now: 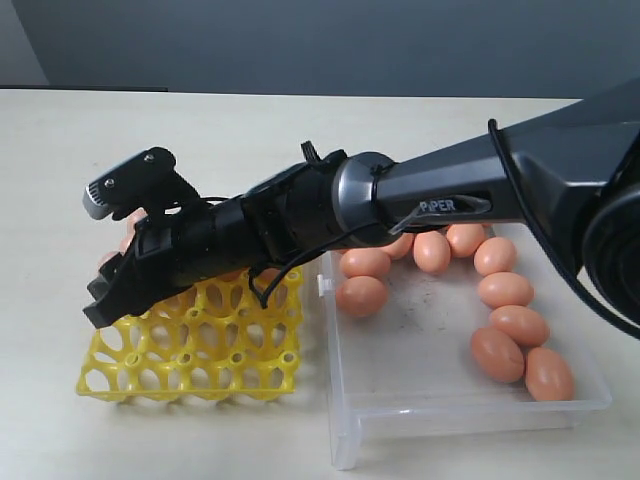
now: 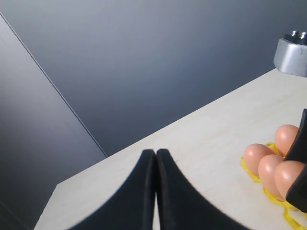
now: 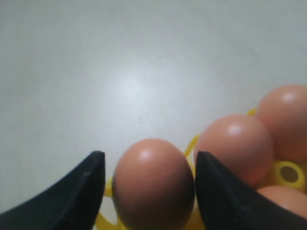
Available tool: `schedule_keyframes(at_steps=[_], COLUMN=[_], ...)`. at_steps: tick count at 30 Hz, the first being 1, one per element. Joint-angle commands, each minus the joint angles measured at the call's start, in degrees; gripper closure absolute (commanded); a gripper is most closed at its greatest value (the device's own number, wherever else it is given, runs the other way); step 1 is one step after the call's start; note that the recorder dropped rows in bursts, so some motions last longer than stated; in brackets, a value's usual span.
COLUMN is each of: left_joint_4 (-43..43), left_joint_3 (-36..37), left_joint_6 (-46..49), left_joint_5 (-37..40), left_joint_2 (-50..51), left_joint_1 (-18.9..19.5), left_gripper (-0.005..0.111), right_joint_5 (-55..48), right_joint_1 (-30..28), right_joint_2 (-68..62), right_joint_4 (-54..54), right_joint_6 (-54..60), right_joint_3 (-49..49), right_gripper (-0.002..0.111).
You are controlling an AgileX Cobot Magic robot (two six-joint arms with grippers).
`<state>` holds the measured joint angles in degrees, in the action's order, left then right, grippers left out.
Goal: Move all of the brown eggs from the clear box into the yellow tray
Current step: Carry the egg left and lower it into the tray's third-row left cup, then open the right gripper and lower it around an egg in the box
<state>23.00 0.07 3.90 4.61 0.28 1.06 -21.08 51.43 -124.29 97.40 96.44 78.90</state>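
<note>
Eggs [image 1: 505,290] lie in the box [image 1: 430,350] at lower right; our right hand [image 3: 149,160] is spread around one egg [image 3: 153,187], long axis along its fingers [image 3: 72,191], over the left edge of the tray [image 1: 200,365] at lower left. Our left hand [image 2: 156,191], pressed together, waits beside.

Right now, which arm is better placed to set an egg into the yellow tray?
The right. The right gripper is already at the yellow tray with a brown egg between its fingers. The left gripper is shut, empty, and off to the side of the tray.
</note>
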Motion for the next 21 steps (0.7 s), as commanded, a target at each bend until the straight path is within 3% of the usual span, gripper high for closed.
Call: schedule_keyframes(at_steps=[1,8,12,16,18,21], left_joint_4=[0.17,0.17,0.17,0.17,0.17,0.17], left_joint_3=[-0.07,-0.07,-0.07,-0.07,-0.07,-0.07], left_joint_6=[-0.25,-0.25,-0.25,-0.25,-0.25,-0.25], left_joint_5=[-0.28,-0.28,-0.28,-0.28,-0.28,-0.28], left_joint_2=[-0.28,-0.28,-0.28,-0.28,-0.28,-0.28], left_joint_1=[-0.60,-0.60,-0.60,-0.60,-0.60,-0.60], left_gripper=[0.106,0.106,0.106,0.106,0.106,0.106], right_joint_5=[1.18,1.41,7.16,6.63,-0.69,-16.68], right_joint_1=[-0.03,-0.03,-0.14,-2.24,-4.96,-9.12], right_joint_2=[0.72,3.49,11.32,18.82,21.40,22.89], right_joint_4=[0.51,-1.54,-14.74,-39.53,-54.62,-87.64], right_joint_6=[0.41,-1.47,-12.00,-40.24,-58.70,-87.70], right_joint_3=[0.39,0.39,0.25,-0.55,-0.55,-0.55], right_gripper=[0.048,0.048,0.052,0.054,0.054,0.054])
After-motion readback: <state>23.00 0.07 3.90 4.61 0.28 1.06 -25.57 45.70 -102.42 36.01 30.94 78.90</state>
